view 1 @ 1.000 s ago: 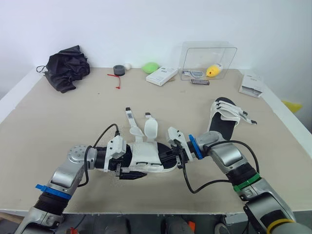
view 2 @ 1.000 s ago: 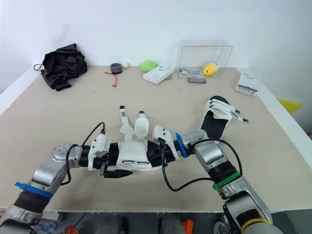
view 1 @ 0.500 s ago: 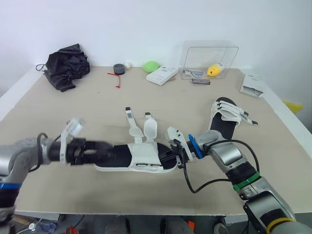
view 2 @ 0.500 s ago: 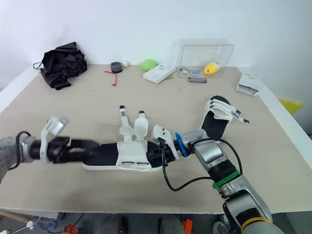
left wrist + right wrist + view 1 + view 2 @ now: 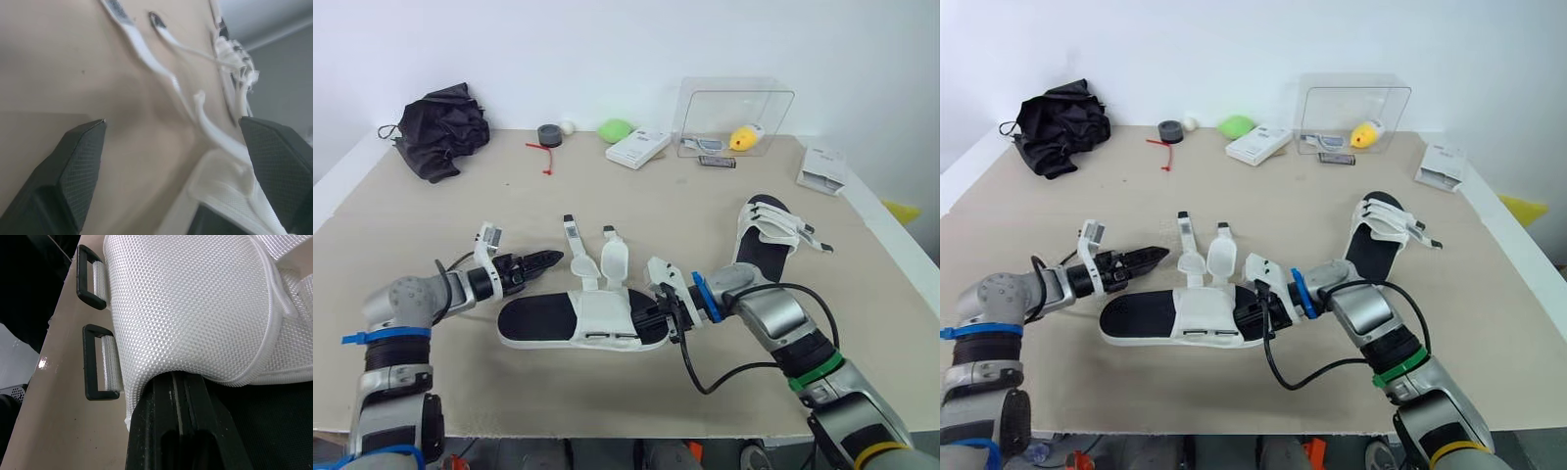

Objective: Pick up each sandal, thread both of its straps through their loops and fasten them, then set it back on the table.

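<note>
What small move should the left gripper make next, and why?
Probably ease the left gripper forward onto the nearer loose strap: its fingers are open just beside it, the strap lies unthreaded, and the right gripper holds the near sandal.

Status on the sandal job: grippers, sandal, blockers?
Left gripper open, beside loose straps. Right gripper shut, tucked under white upper of near sandal. Straps unthreaded. Second sandal apart, no obstruction.
</note>
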Controlling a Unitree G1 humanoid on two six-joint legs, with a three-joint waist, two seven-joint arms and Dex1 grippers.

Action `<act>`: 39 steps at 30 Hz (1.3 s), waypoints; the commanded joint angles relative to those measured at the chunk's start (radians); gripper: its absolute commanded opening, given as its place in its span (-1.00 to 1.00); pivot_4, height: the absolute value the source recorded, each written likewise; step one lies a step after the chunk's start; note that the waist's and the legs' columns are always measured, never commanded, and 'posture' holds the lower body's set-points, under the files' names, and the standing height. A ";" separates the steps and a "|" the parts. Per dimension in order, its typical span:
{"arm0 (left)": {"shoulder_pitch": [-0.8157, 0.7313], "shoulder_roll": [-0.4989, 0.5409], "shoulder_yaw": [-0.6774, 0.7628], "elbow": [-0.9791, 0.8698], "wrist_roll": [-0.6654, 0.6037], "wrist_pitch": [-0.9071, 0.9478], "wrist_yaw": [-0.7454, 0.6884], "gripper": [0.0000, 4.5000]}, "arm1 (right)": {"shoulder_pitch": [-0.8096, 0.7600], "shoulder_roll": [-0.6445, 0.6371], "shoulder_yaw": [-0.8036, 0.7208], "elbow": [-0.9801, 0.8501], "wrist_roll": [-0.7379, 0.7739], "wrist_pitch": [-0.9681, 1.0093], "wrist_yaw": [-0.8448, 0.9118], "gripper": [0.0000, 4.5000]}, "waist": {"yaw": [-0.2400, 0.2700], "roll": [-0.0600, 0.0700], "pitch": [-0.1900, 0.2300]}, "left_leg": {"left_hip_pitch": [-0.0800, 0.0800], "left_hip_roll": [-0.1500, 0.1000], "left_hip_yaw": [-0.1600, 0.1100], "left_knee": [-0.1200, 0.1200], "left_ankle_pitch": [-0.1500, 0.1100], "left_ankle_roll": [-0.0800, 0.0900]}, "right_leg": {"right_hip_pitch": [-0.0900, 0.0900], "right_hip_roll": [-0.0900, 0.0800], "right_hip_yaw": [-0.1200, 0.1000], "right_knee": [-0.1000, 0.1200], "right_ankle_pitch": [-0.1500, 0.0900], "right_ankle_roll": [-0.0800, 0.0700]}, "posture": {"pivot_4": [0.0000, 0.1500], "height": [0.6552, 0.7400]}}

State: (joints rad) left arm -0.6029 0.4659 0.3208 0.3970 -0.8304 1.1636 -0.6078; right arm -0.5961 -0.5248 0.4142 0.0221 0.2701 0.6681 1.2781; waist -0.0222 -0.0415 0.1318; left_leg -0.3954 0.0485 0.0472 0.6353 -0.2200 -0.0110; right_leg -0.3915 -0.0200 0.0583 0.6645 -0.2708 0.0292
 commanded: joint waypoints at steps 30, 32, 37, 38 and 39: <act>-0.386 -0.239 0.117 0.547 0.195 -0.259 0.279 -0.97 | 0.047 -0.006 0.001 -0.065 0.013 0.107 -0.072 -1.00 | -0.002 -0.002 0.003 | -0.004 -0.003 -0.009 0.000 0.000 -0.005 | 0.001 0.000 -0.006 -0.001 -0.005 0.009 | 1.00 1.00; -0.383 -0.238 0.115 0.536 0.198 -0.258 0.274 -0.97 | 0.047 -0.005 0.002 -0.063 0.014 0.106 -0.072 -1.00 | -0.003 -0.003 0.004 | -0.004 -0.003 -0.009 0.000 0.000 -0.006 | 0.000 0.000 -0.005 -0.001 -0.005 0.009 | 1.00 1.00; -0.362 -0.255 0.113 0.415 0.181 -0.293 0.223 -0.97 | 0.045 -0.001 0.002 -0.064 0.023 0.110 -0.076 -1.00 | -0.005 -0.003 0.005 | -0.004 -0.003 -0.009 0.000 0.001 -0.006 | 0.000 0.001 -0.006 -0.001 -0.005 0.009 | 1.00 1.00; -0.351 -0.265 0.110 0.357 0.167 -0.309 0.194 -0.97 | 0.046 -0.002 0.001 -0.064 0.024 0.110 -0.076 -1.00 | -0.007 -0.003 0.006 | -0.004 -0.002 -0.009 0.000 0.001 -0.006 | 0.000 0.001 -0.005 -0.001 -0.005 0.009 | 1.00 1.00; -0.335 -0.277 0.110 0.270 0.139 -0.317 0.159 -0.97 | 0.047 -0.003 0.000 -0.066 0.026 0.111 -0.076 -1.00 | -0.008 -0.003 0.007 | -0.005 -0.002 -0.009 0.000 0.001 -0.007 | -0.001 0.001 -0.005 -0.001 -0.005 0.009 | 1.00 1.00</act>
State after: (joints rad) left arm -0.9341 0.2015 0.4293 0.8013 -0.6406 0.8737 -0.3869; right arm -0.5678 -0.5255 0.3861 -0.0614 0.3102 0.7556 1.2203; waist -0.0298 -0.0442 0.1393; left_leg -0.4014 0.0465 0.0379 0.6353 -0.2190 -0.0194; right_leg -0.3935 -0.0188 0.0530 0.6637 -0.2751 0.0371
